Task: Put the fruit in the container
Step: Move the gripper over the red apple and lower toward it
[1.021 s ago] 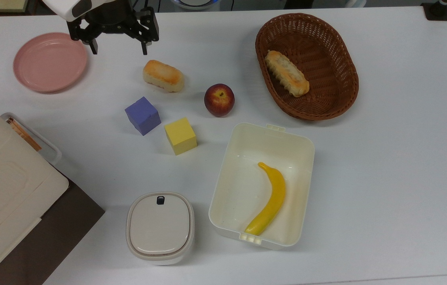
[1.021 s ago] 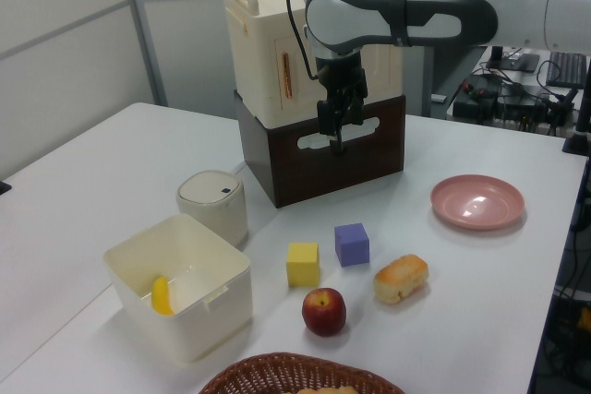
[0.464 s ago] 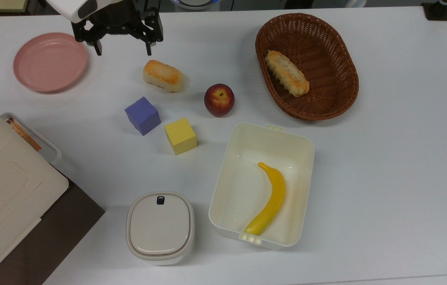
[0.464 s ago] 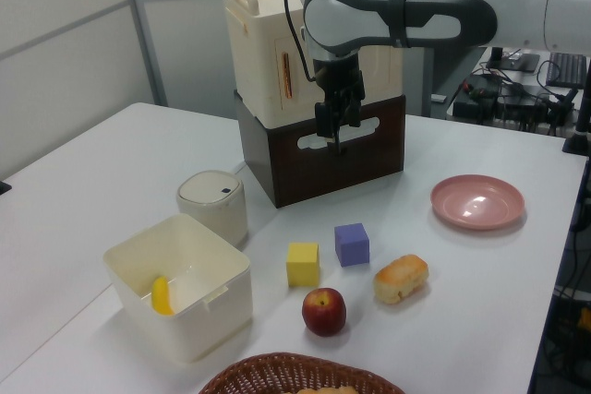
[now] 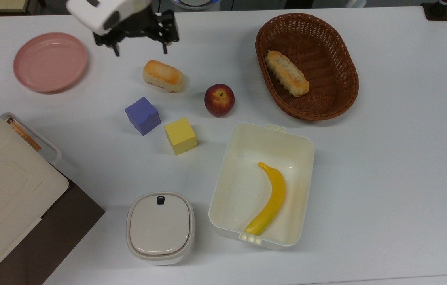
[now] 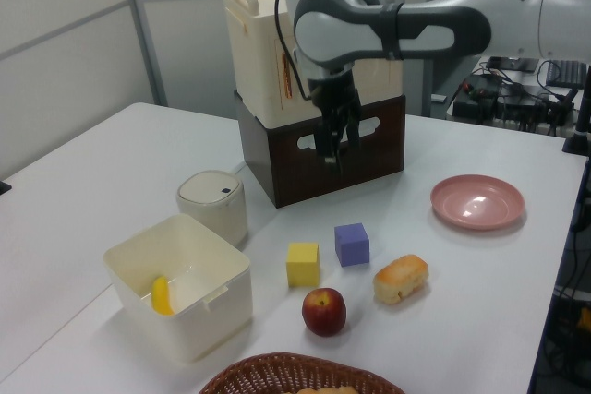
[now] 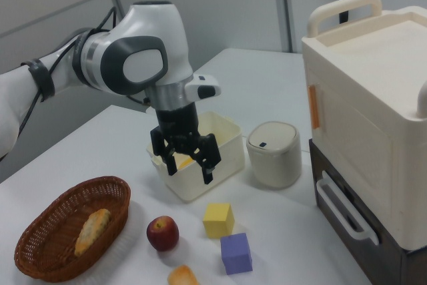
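my pincer (image 5: 140,50) hangs in the air w/ fingers spread, nothing between them, up at abt 11 o'clock in the top view, above the surface (image 5: 385,166) between the pink plate (image 5: 50,61) and the bread roll (image 5: 163,75). the apple (image 5: 219,99) sits on the surface near centre of the top view, roughly 4 o'clock from my pincer and well apart from it. the container (image 5: 263,136) lies just past the apple at its 5 o'clock, w/ a banana (image 5: 269,204) already lying along its floor.

risks, as i judge them: the roll lies close to the straight line btw me and the apple, so a low sweep could knock it. the apple is round & smooth; an off-centre squeeze could pop it out and send it rolling toward the yellow cube (image 5: 180,135) or the wicker basket (image 5: 306,65). dropping it from too high could bounce it off the banana or the tub rim. the lidded white box (image 5: 160,227) sits next to the tub, so a sloppy approach could pick the wrong target.

vs a sec ago: in the top view my pincer has slid toward 3 o'clock, away from the plate, and the wrist has turned a bit. fingers were spread then too. apple, tub, cubes, purple cube (image 5: 142,115) incl., haven't budged.
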You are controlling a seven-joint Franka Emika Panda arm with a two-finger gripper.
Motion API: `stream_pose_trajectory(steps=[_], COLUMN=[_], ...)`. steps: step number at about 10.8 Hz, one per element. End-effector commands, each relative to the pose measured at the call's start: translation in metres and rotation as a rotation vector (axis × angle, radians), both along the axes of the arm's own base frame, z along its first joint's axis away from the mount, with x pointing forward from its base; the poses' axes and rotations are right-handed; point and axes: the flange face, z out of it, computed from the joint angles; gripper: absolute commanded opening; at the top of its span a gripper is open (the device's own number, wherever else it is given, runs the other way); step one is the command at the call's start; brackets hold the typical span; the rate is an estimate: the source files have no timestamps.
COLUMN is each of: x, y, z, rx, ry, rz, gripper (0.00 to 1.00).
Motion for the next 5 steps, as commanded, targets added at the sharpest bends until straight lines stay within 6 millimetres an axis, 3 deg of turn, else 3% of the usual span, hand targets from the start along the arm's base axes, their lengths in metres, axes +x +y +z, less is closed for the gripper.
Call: stream_pose_trajectory(steps=[1, 5], x=[-0.003, 0.006], y=[0.039, 0.090], z=[-0.032, -0.090], rx=[0.013, -0.021], ry=[0.090, 0.191], rz=[0.039, 0.049], gripper=[1.00, 1.00])
